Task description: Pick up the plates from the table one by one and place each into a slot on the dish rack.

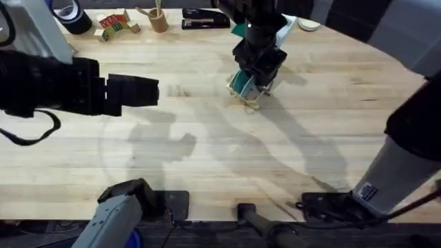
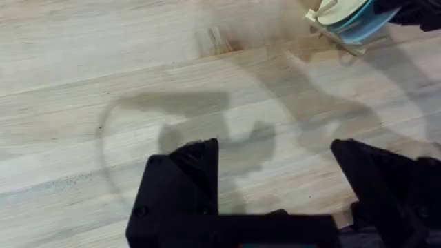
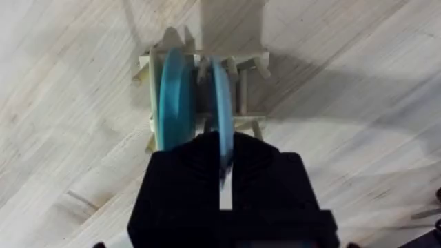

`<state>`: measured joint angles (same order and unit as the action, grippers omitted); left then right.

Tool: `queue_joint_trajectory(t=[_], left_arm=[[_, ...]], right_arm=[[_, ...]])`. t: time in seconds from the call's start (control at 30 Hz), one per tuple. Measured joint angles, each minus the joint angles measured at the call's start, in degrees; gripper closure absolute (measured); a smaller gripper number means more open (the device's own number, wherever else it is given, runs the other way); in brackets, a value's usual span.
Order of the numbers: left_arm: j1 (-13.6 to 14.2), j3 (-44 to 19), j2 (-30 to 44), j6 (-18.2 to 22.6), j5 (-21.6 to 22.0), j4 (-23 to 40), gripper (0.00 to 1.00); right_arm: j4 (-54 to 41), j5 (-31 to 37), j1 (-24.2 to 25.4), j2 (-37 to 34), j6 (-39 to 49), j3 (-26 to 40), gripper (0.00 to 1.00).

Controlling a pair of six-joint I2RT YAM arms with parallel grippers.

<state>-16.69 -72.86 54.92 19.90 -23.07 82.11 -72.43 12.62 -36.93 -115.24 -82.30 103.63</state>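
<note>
My right claw (image 3: 226, 180) is clamped on the edge of a light blue plate (image 3: 222, 110), standing it upright in a slot of the dish rack (image 3: 251, 93), just beside a teal plate (image 3: 172, 96) already racked. My left claw (image 2: 275, 186) hangs open over bare tabletop (image 1: 207, 158), well apart from the rack.

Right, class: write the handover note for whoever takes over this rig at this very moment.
Left gripper: open, empty, hovering over bare table.
Right gripper: shut on the light blue plate, which stands on edge in a slot of the dish rack.
Teal plate: upright in the neighbouring slot.
Done: one plate racked, a second being seated.
Still to do: release the blue plate and withdraw. Whether more plates wait on the table cannot be told.
</note>
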Motion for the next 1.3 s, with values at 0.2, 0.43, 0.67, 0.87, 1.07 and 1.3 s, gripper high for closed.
queue_joint_trajectory(t=[0.2,0.43,0.67,0.87,1.07,1.3], left_arm=[[0.0,0.01,0.0,0.0,0.0,0.0,0.006],[0.0,0.0,0.0,0.01,0.0,0.0,0.007],[0.0,0.0,0.0,0.0,0.0,-0.02,0.006],[0.0,0.0,0.0,0.0,0.0,0.0,0.006],[0.0,0.01,0.0,0.0,0.0,0.0,0.006],[0.0,0.0,0.0,0.0,0.0,0.0,0.006]], right_arm=[[0.01,-0.02,0.0,0.0,-0.02,0.0,0.86],[0.03,-0.02,0.0,0.33,-0.02,0.0,0.854],[0.01,-0.02,0.0,3.58,0.0,0.0,0.835],[0.01,-0.02,0.0,7.59,0.0,0.0,0.828],[-0.06,-0.02,-0.01,12.99,0.24,0.0,0.796],[-1.75,0.0,-0.28,19.07,1.18,0.0,0.687]])
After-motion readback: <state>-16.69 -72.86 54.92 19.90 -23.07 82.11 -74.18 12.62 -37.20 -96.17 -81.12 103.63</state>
